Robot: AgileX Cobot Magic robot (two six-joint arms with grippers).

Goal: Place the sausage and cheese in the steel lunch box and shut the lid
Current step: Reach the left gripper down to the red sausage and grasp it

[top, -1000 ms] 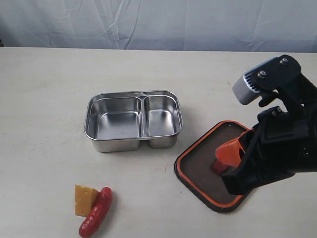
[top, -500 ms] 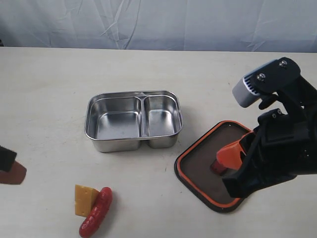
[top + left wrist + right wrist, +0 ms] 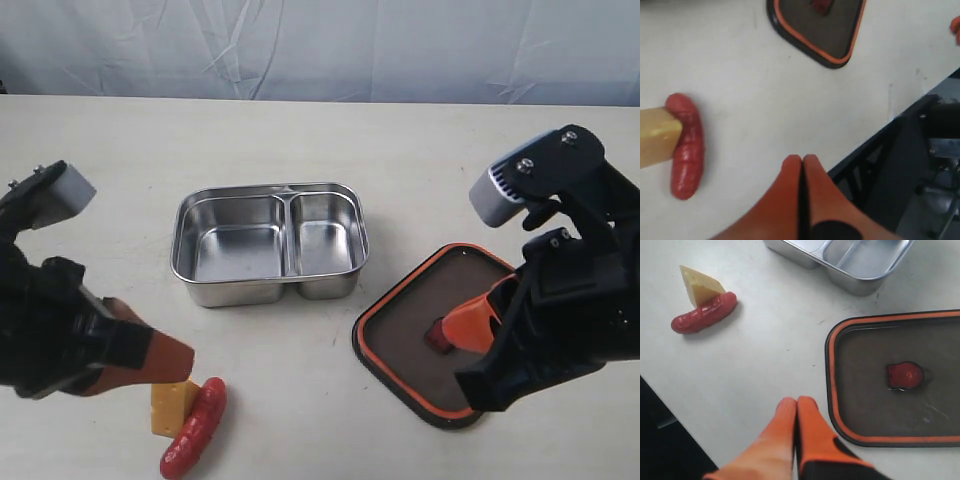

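The steel lunch box (image 3: 268, 243) stands empty mid-table, its larger compartment on the left. The lid (image 3: 415, 335) lies seal-side up to its right, red valve tab (image 3: 905, 375) showing. The red sausage (image 3: 195, 427) and the yellow cheese (image 3: 170, 402) lie touching near the front edge; both also show as sausage (image 3: 686, 147) and cheese (image 3: 657, 135) in the left wrist view. My left gripper (image 3: 185, 358) hovers shut high above the table, empty. My right gripper (image 3: 450, 325) hangs shut over the lid, holding nothing.
The table's front edge (image 3: 875, 135) runs close beside the sausage, with a dark frame below it. A pale cloth backdrop (image 3: 320, 45) closes off the far side.
My left arm has come into view from the left and now reaches toward the cheese, still high above the table. The right arm has barely shifted over the lid.
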